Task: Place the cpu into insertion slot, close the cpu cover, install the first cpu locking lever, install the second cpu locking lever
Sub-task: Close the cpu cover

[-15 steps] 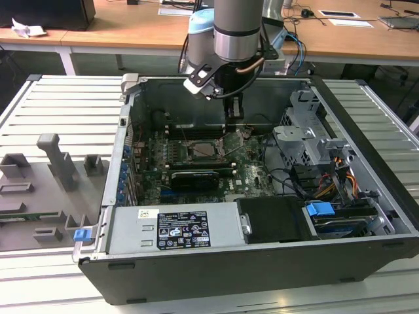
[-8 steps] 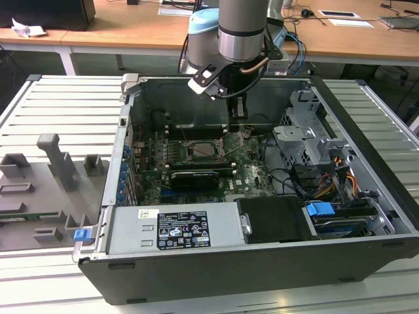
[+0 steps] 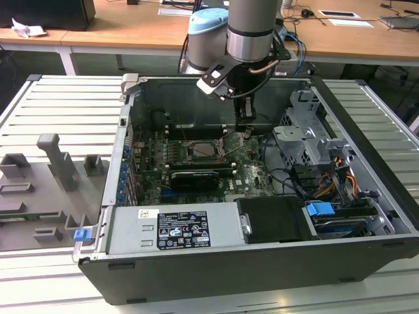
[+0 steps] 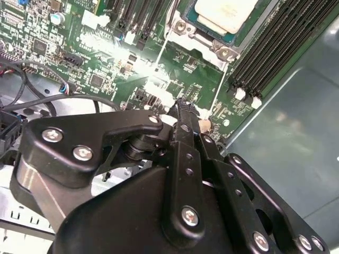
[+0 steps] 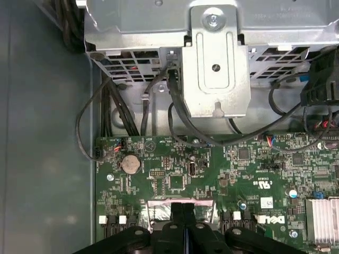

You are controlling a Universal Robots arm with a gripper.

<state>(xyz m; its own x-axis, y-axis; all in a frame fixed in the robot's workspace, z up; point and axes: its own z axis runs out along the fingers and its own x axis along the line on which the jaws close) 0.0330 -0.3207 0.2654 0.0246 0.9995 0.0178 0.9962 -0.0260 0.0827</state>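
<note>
Second wrist view: flat, square, silvery-beige cpu (image 4: 223, 12)

"Enclosure?"
"An open computer case (image 3: 262, 271) lies on the slatted table (image 3: 65, 104). The power supply (image 3: 173, 227) runs along its near wall. The drive cage (image 3: 308, 131) stands against the wall at the exterior view's right."
"Board?"
"The green motherboard (image 3: 245, 171) carries a black expansion card (image 3: 194, 178). A coin cell battery (image 5: 130, 163) sits near the board's corner."
"Outside the case?"
"Grey fixtures (image 3: 59, 160) stand toward the table's edge at the exterior view's left."
</note>
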